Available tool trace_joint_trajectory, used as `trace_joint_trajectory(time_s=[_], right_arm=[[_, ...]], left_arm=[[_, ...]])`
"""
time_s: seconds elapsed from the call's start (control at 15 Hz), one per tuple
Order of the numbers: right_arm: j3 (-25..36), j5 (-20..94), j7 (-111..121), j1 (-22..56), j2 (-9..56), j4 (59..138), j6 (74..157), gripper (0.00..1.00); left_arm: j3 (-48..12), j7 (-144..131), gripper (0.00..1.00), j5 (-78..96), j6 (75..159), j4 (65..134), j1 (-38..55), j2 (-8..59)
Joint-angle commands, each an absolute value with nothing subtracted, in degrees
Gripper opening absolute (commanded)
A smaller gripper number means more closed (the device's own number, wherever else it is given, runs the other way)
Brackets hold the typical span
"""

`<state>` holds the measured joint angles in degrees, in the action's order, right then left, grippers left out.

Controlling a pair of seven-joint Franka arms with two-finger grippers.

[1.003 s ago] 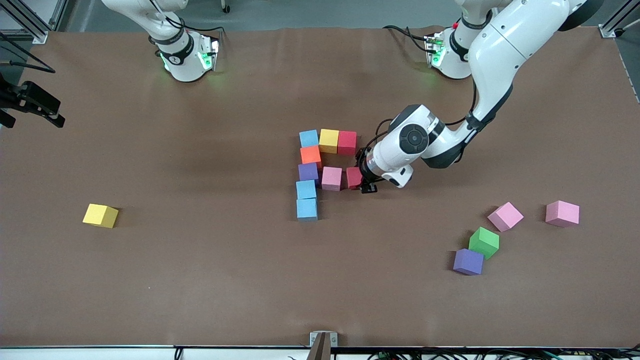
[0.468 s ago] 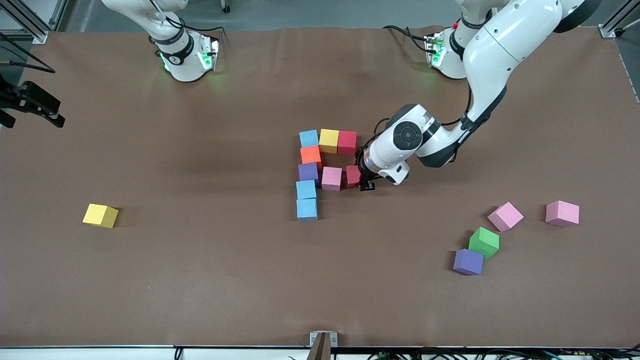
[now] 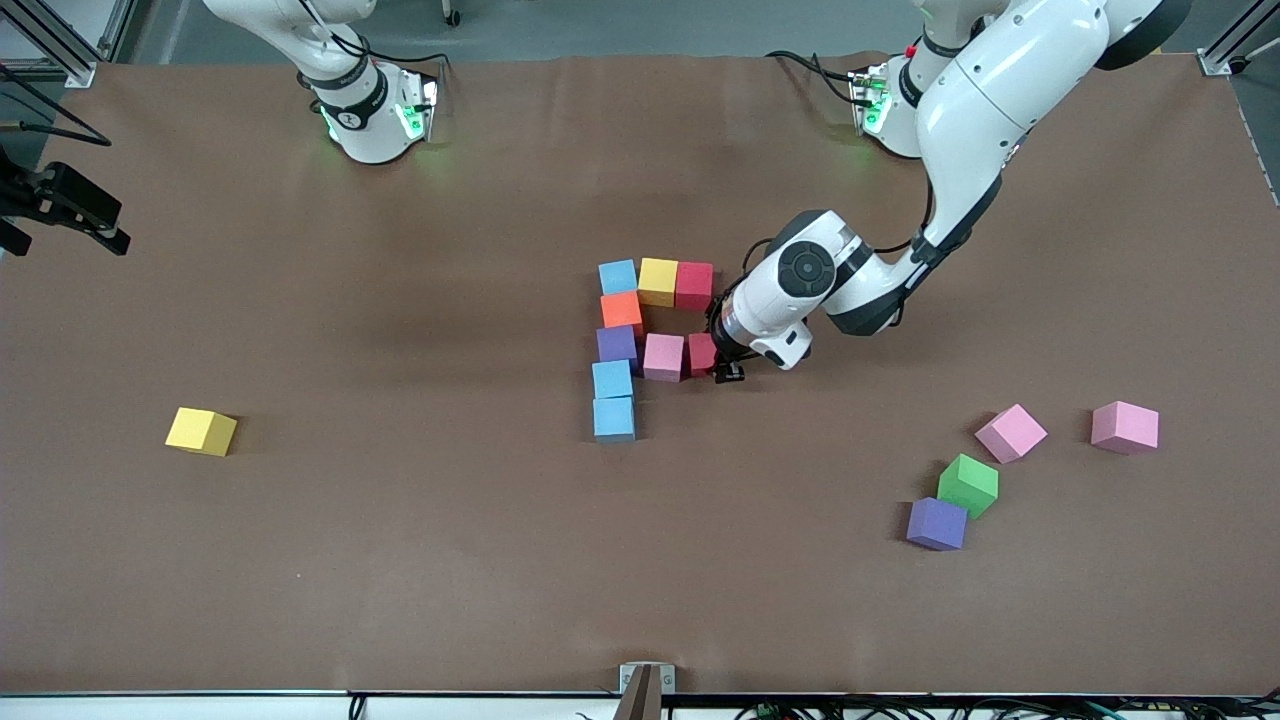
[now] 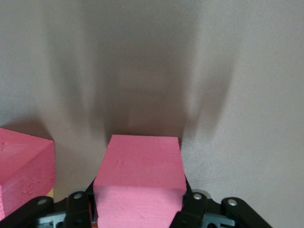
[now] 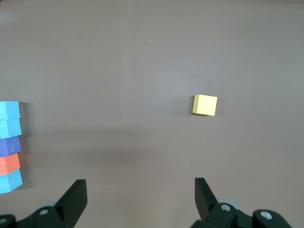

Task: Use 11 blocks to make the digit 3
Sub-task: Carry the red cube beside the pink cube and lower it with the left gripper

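- At the middle of the worktop (image 3: 400,560), the left claw (image 3: 722,362) holds a red block (image 4: 140,183), low, just beside the pink block (image 3: 663,357) of the half-built digit 3 (image 3: 640,340).
- Up high, the right claw (image 5: 140,199) waits, wide, holding nothing, over the worktop near a lone yellow block (image 5: 204,105).

This was a robotics lab. Two white arm bases (image 3: 375,110) were bolted along one edge of a table (image 3: 400,560) covered in plain brown matting, with cables (image 3: 810,65) trailing beside the bases. Aluminium frame posts (image 3: 60,45) stood at the table's corners (the black right gripper (image 3: 65,205) hung near one), and foam blocks (image 3: 640,340) lay mid-table.
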<state>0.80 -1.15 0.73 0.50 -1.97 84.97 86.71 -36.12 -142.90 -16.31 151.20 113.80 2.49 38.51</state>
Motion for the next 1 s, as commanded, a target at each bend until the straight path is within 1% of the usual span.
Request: trace_joint_trajectory(time_s=[0.0, 0.54, 0.94], right_arm=[[0.88, -1.32, 0.26, 0.79, -1.58, 83.94, 85.87, 1.0], [0.88, -1.32, 0.26, 0.53, -1.58, 83.94, 85.96, 1.0], [0.88, -1.32, 0.26, 0.53, -1.58, 83.94, 85.87, 1.0]], left_arm=[[-33.93, -144.4, 0.17, -17.4, 153.19, 113.29, 4.75, 39.64], [-33.93, -144.14, 0.2, -17.84, 153.19, 112.68, 5.89, 40.25], [-33.93, -143.7, 0.2, -18.63, 153.19, 112.24, 7.03, 40.96]])
